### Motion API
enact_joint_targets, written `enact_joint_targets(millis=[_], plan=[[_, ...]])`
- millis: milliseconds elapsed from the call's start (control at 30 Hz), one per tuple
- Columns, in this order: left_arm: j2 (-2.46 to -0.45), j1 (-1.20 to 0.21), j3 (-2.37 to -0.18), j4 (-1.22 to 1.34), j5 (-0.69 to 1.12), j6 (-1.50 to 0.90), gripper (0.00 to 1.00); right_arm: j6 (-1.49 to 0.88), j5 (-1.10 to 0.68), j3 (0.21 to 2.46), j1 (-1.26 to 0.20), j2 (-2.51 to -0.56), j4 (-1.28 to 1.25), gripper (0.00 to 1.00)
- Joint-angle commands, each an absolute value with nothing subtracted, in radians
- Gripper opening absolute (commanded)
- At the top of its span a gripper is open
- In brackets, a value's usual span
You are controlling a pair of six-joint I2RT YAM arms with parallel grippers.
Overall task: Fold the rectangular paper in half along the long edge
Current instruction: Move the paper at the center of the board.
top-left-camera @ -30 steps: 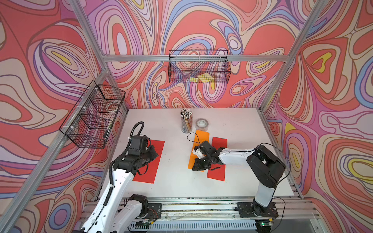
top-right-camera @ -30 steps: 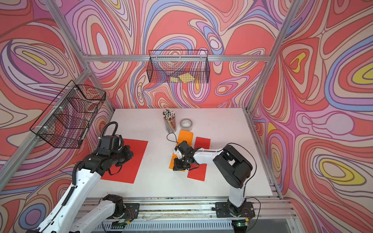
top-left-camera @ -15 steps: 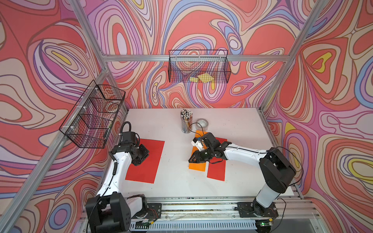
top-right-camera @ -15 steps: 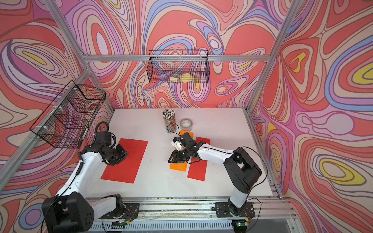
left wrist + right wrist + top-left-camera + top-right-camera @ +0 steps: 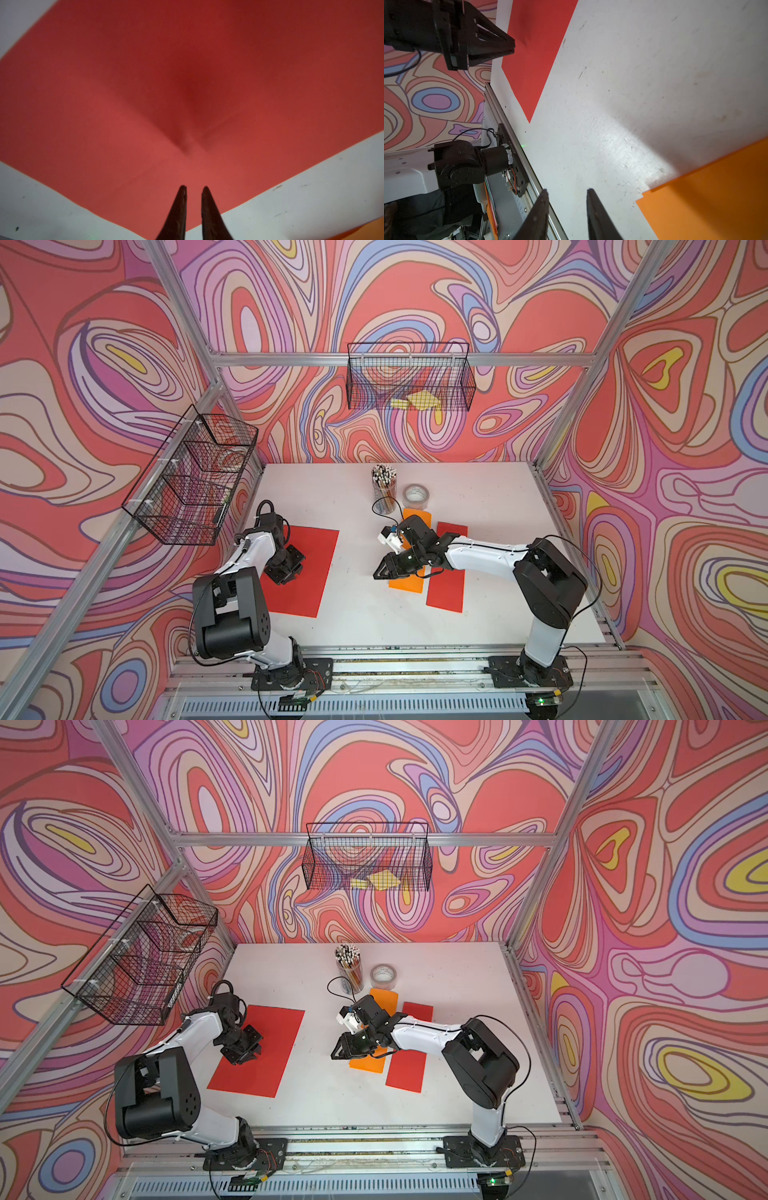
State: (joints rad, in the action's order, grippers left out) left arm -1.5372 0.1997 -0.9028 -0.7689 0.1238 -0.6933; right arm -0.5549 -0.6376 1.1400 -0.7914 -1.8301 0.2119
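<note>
A large red rectangular paper (image 5: 307, 572) (image 5: 270, 1048) lies flat on the left of the white table (image 5: 357, 614). It fills the left wrist view (image 5: 187, 83), with a faint crease and a dimple near its middle. My left gripper (image 5: 287, 577) (image 5: 246, 1057) (image 5: 194, 188) hovers over the sheet's left part, near one edge. Its jaws are open by a narrow gap and hold nothing. My right gripper (image 5: 377, 574) (image 5: 333, 1054) (image 5: 566, 192) is open over bare table, just left of an orange paper (image 5: 409, 585) (image 5: 706, 197), also empty. The right wrist view shows the red sheet (image 5: 533, 52) and the left gripper (image 5: 511, 47).
A narrow red paper (image 5: 446, 589) lies right of the orange one, partly under the right arm. A pencil cup (image 5: 384, 489) and a tape roll (image 5: 415, 495) stand behind them. Wire baskets hang on the back wall (image 5: 409, 381) and the left wall (image 5: 191, 477).
My right gripper slid left off the orange paper onto bare table and opened. My left arm drew its elbow back toward its base, with the gripper still over the red sheet.
</note>
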Motion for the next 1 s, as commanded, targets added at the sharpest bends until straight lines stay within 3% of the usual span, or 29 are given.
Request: enact_joint_targets(millis=[0,267,667,967], plan=[[-1.573,0.177,-0.916,-0.745,0.057,-0.719,0.10,-0.562,-0.643,1.139,-0.799,-1.829,0.187,0.33],[-1.644,0.087,-0.917,-0.727,0.026,-0.727,0.04,-0.568,-0.637,1.114,-0.799,-1.813,0.178,0.33],[-1.632,0.036,-0.827,-0.648,0.151,-0.767,0.00,-0.578,-0.619,1.106,-0.798,-1.814,0.183,0.33],[-1.605,-0.153,-0.827,-0.575,0.259,-0.890,0.00,-0.589,-0.564,1.080,-0.799,-1.819,0.183,0.33]])
